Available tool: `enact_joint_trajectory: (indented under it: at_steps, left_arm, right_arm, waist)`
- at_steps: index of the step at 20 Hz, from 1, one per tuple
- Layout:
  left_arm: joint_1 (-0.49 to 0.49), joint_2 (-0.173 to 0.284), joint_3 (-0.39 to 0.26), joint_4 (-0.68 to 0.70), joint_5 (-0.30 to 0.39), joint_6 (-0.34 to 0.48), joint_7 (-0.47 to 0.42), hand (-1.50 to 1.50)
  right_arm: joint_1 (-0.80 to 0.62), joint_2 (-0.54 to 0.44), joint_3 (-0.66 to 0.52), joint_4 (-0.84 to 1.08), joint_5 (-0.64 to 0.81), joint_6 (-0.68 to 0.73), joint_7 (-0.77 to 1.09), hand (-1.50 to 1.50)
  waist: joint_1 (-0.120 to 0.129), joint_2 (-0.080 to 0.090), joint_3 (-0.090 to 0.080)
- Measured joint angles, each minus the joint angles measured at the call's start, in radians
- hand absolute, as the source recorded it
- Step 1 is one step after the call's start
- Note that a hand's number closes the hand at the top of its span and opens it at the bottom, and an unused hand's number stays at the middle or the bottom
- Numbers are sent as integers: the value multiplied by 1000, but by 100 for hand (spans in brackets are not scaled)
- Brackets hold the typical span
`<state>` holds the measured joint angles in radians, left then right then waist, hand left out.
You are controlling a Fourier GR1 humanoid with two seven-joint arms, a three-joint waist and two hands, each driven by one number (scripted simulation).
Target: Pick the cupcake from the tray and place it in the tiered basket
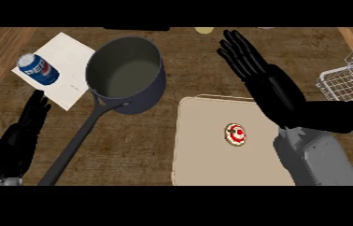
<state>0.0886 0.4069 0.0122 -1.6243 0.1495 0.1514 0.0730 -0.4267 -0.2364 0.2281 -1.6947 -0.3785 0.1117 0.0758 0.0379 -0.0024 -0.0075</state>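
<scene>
Red-topped cupcake point(236, 134) sits mid-tray point(200, 164); my right hand point(258, 73) is up at 12 o'clock, fingers straight, holding nothing. I'd drop back and curl around its sides.

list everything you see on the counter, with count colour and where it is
cupcake: one, red and white top, on the tray
tray: one, beige, lower right of centre
pot: one, dark grey with a long handle, left of centre
can: one, blue, on the paper at far left
paper: one sheet, white, upper left
basket: one, wire, right edge, partly cut off
yellowish thing: one, top edge, too cut off to identify
left hand: black, open, resting at lower left
right hand: black, open, above the tray's far right corner
</scene>
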Motion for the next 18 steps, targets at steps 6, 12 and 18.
enact_joint_trajectory:
  at_steps: [6, 12, 18]
  left_arm:
    - [-81, -64, -46, -27, -51, 51, -28, 0]
    - [-135, -141, -120, -29, -91, 87, -41, 0]
    - [-193, -203, -172, 18, -148, 128, -36, 0]
  right_arm:
    - [67, -17, -213, 49, -197, 71, -101, 150]
    - [158, 32, -332, 209, -411, 135, -76, -150]
    - [253, -93, -425, 300, -622, 514, -47, -150]
  waist:
    - [-55, 8, 9]
    - [-67, 15, 17]
    - [-58, 8, 12]
